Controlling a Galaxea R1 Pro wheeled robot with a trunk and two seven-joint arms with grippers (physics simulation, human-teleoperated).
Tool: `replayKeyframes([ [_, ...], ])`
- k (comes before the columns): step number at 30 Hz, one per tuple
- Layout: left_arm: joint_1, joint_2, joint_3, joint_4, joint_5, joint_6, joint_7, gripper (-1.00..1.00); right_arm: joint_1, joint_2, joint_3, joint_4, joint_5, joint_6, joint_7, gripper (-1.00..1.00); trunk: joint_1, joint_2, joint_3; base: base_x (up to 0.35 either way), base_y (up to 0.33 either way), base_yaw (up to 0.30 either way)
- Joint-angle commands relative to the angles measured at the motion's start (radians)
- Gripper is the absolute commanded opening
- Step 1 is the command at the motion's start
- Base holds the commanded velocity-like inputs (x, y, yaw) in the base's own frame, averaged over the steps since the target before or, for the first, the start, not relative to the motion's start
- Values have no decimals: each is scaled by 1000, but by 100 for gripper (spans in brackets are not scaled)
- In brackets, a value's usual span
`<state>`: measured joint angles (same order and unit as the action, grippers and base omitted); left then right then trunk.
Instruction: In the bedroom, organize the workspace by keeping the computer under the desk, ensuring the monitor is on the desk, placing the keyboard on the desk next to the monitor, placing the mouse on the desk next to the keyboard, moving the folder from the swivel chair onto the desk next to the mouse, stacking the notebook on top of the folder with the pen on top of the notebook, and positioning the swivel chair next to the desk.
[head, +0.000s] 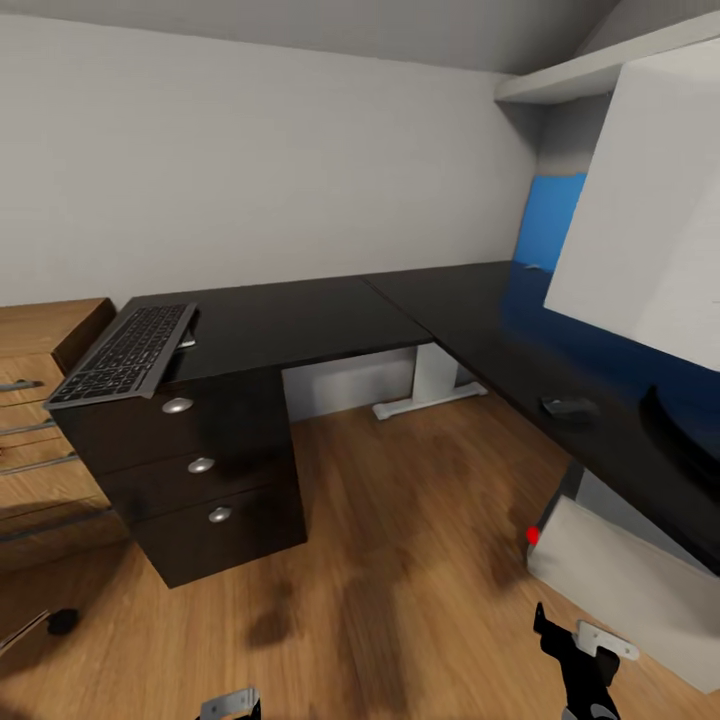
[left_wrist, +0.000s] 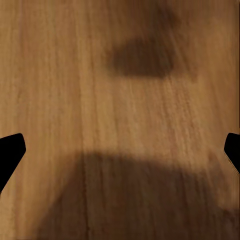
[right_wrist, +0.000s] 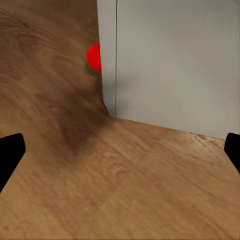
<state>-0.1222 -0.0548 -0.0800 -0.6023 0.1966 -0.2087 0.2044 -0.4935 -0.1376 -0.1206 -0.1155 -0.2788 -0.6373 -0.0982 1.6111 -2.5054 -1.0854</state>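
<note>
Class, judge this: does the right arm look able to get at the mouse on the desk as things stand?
Probably yes: the mouse lies near the desk edge with nothing over it, and the right gripper hangs low with open jaws.

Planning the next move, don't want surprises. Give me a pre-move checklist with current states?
1. Left pincer open and free: ok.
2. Right pincer open and free: ok.
3. Monitor on the desk: ok.
4. Keyboard beside the monitor: not ok; it sits at the far end, overhanging the edge.
5. Mouse on the desk: ok.
6. Computer under the desk: ok.
</note>
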Motion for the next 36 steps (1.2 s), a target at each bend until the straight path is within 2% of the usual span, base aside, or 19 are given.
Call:
replayKeyframes([
  [1,-1,1,-7,1,11,-5,7,100,0,2,-5,0,4,-2,-1,100,-1,0,3,0,0,0],
  [8,-1,1,-7,1,11,-5,7,100,0,12,-5,0,5,-2,-1,100,-4,2,30,0,0,73],
  [24,-1,1,-7,2,12,-5,7,100,0,16,-5,0,6,-2,-1,100,-11,5,91,0,0,203],
  [36,-1,1,-7,2,12,-5,7,100,0,16,-5,0,6,-2,-2,100,-56,87,126,0,0,32],
])
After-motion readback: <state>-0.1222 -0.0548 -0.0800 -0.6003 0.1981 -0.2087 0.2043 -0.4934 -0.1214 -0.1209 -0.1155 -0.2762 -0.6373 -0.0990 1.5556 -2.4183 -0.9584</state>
